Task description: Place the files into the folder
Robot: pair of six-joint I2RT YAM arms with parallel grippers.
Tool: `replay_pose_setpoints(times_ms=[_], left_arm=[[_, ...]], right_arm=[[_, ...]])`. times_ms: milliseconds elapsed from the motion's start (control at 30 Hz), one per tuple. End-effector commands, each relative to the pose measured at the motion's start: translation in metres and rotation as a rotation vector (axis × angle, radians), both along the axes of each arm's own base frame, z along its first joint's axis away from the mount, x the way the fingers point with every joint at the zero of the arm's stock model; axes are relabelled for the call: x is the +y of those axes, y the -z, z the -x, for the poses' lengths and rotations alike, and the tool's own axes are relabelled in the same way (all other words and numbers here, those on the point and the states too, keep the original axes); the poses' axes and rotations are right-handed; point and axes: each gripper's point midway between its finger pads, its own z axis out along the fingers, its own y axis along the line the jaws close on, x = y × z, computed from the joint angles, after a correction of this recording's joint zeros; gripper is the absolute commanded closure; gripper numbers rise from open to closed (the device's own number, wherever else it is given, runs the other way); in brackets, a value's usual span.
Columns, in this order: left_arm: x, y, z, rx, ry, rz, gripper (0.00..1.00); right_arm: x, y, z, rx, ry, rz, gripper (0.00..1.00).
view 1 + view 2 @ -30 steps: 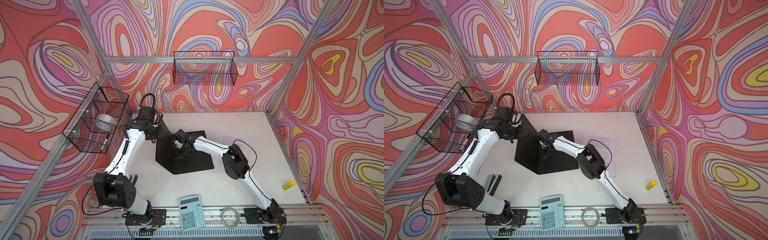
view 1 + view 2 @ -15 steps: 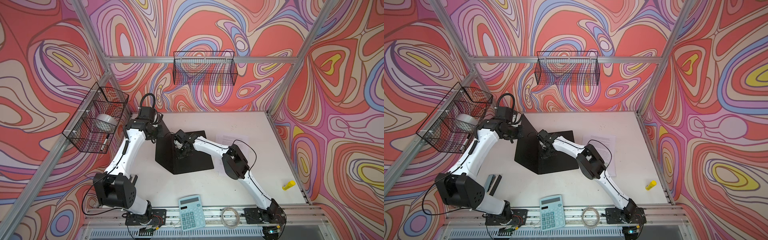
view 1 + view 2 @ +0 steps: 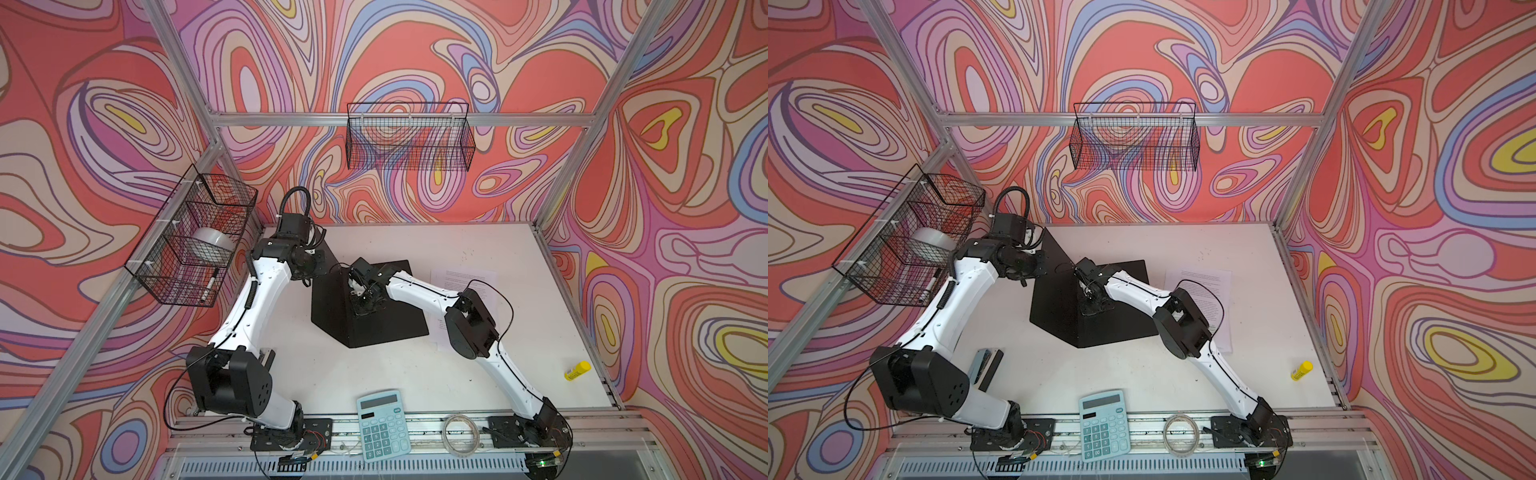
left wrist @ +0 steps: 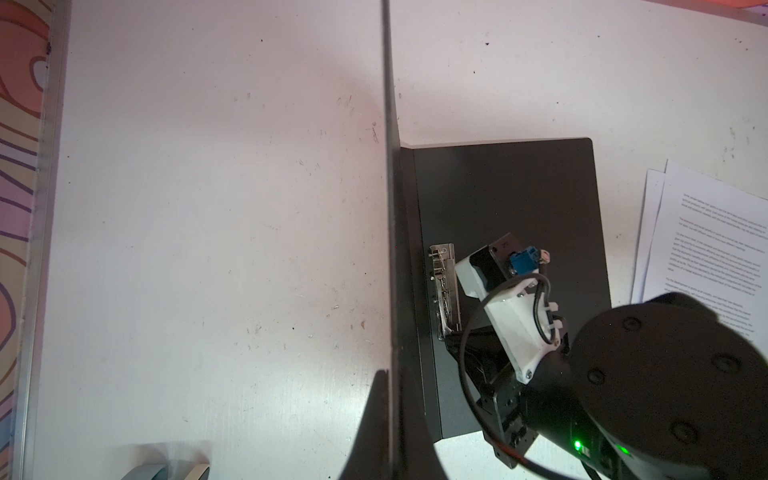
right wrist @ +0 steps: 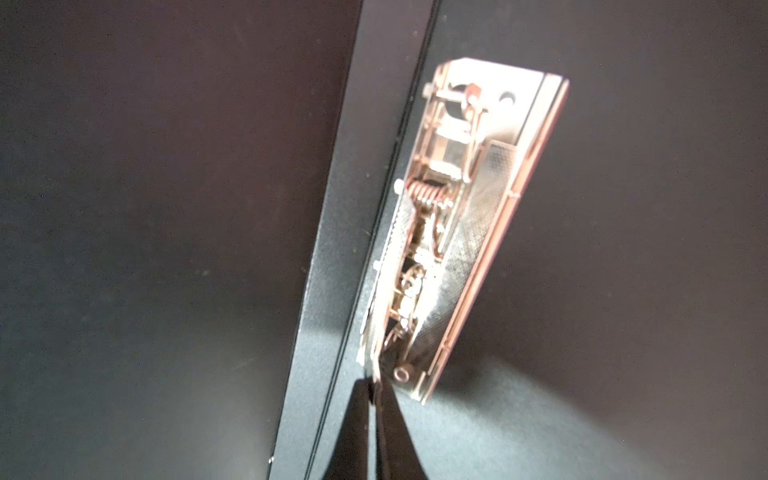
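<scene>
The folder (image 3: 399, 320) (image 3: 1121, 328) lies open in both top views, black inside up. My left gripper (image 4: 388, 374) (image 3: 330, 270) is shut on the edge of its cover (image 4: 388, 208), holding that half upright. The other half (image 4: 519, 199) rests flat on the table. My right gripper (image 5: 376, 386) (image 3: 363, 305) is shut on the end of the metal spine clip (image 5: 457, 208) (image 4: 444, 286). The files (image 3: 465, 277) (image 3: 1200, 279) (image 4: 706, 232), white printed sheets, lie on the table to the right of the folder, partly under my right arm.
A teal calculator (image 3: 384, 426) and a coil of clear cable (image 3: 459, 434) lie at the front edge. A yellow tube (image 3: 577, 370) sits at the right. Wire baskets hang on the left wall (image 3: 195, 237) and the back wall (image 3: 409, 137). A small dark object (image 3: 986, 368) lies by my left arm.
</scene>
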Motion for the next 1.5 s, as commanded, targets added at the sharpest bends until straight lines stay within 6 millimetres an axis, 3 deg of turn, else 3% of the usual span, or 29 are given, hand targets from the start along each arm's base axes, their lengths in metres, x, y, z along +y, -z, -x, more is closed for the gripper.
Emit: replay_pose_setpoints(times_ms=[0,533,1467], left_arm=[[0.008,-0.013,0.003,-0.027,-0.003,-0.039,1.0],[0.008,-0.013,0.002,-0.029,-0.004,-0.038,1.0],[0.008,-0.003,0.007,-0.012,-0.007,-0.036,1.0]], right_arm=[[-0.034,0.015,-0.008,-0.014,0.038,0.141,1.0],[-0.019,-0.019,-0.013,-0.044,0.032,0.053,1.0],[-0.006,-0.044,-0.029,-0.061,0.037,-0.019,1.0]])
